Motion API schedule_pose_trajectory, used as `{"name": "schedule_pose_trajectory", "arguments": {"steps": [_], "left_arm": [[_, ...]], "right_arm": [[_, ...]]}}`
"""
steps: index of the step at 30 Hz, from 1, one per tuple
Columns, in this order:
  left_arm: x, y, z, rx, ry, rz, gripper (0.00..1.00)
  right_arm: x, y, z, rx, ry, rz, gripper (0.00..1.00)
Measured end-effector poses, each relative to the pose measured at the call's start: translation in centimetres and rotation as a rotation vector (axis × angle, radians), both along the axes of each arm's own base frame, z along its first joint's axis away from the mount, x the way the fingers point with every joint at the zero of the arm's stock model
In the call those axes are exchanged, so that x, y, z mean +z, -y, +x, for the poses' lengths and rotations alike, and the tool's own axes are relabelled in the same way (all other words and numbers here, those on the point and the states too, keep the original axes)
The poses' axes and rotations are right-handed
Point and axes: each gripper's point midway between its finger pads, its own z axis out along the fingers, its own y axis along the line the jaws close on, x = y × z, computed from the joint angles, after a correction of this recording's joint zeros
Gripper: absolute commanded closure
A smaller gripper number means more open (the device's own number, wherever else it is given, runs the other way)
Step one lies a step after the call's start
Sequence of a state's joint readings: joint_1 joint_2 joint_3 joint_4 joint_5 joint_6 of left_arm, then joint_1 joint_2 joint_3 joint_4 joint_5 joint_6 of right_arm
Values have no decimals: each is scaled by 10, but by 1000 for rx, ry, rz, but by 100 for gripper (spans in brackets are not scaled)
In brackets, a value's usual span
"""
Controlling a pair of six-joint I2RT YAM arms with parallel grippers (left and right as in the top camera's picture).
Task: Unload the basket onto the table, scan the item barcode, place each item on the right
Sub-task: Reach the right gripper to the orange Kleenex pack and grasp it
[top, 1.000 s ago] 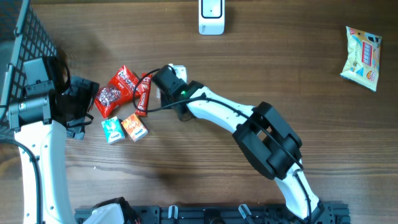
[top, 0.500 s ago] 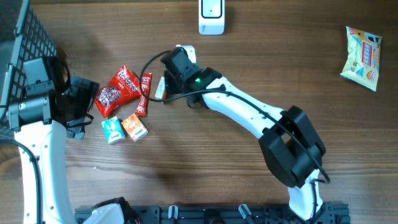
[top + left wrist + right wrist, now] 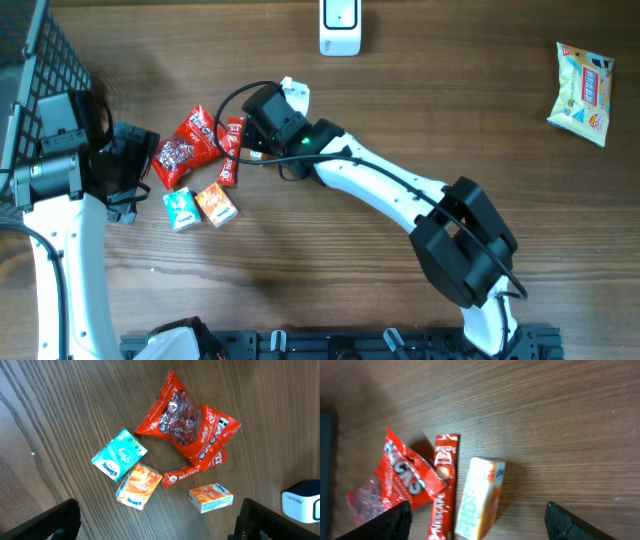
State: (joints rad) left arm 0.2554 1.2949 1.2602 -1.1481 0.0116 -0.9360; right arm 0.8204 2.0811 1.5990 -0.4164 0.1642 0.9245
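While the right claw (image 3: 477, 525) hangs over the cluster of snacks, its two dark fingers stand wide apart at the bottom corners of its own camera view, with nothing between them: it is spread and holds nothing. Directly beneath it lies the small orange-and-white cardboard carton (image 3: 480, 505), flat on its side on the brown wooden surface (image 3: 450, 100). I take that to be the item meant for scanning. The wide spread makes sense to me, since the fingers would need to straddle the carton's width to close on it.

Just beside the carton, on its left in that view, lies a narrow red Nescafé stick sachet (image 3: 442, 495), and past that a crinkly red bag of sweets (image 3: 395, 480) overlaps the sachet's top. The tight fit on that side leaves little room for a finger, so a grasp here could easily catch the sachet too.

Further out, a small teal tissue pack (image 3: 119, 455) and a small orange pack (image 3: 139, 492) sit close together below the red bag. The left claw (image 3: 160, 527) waits off to that side, fully spread and empty, apparently keeping clear of its partner's work.

The white barcode scanner (image 3: 340, 25) stands at the far edge of the surface, well apart from the carton, which will have to be carried over to it. A yellow snack bag (image 3: 582, 80) lies alone near the far right corner.
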Motion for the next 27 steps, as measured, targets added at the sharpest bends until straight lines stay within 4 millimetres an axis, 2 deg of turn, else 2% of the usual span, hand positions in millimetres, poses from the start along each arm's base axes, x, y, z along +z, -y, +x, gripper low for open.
{"name": "schedule_pose_trajectory", "arguments": {"steps": [4, 11, 15, 19, 23, 27], "left_arm": [[0, 0, 0, 0, -1, -1, 0], [-1, 1, -3, 0, -11, -3, 0], [-1, 1, -3, 0, -11, -3, 0], [-1, 1, -3, 0, -11, -3, 0], [-1, 1, -3, 0, -11, -3, 0], [-1, 1, -3, 0, -11, -3, 0]], "right_arm": [[-5, -5, -2, -57, -12, 28, 14], [-36, -3, -4, -121, -53, 5, 19], [-39, -6, -1, -131, -47, 19, 23], [-49, -8, 0, -138, -57, 21, 32], [-60, -8, -2, -139, -75, 13, 32], [-61, -8, -2, -139, -76, 13, 36]]}}
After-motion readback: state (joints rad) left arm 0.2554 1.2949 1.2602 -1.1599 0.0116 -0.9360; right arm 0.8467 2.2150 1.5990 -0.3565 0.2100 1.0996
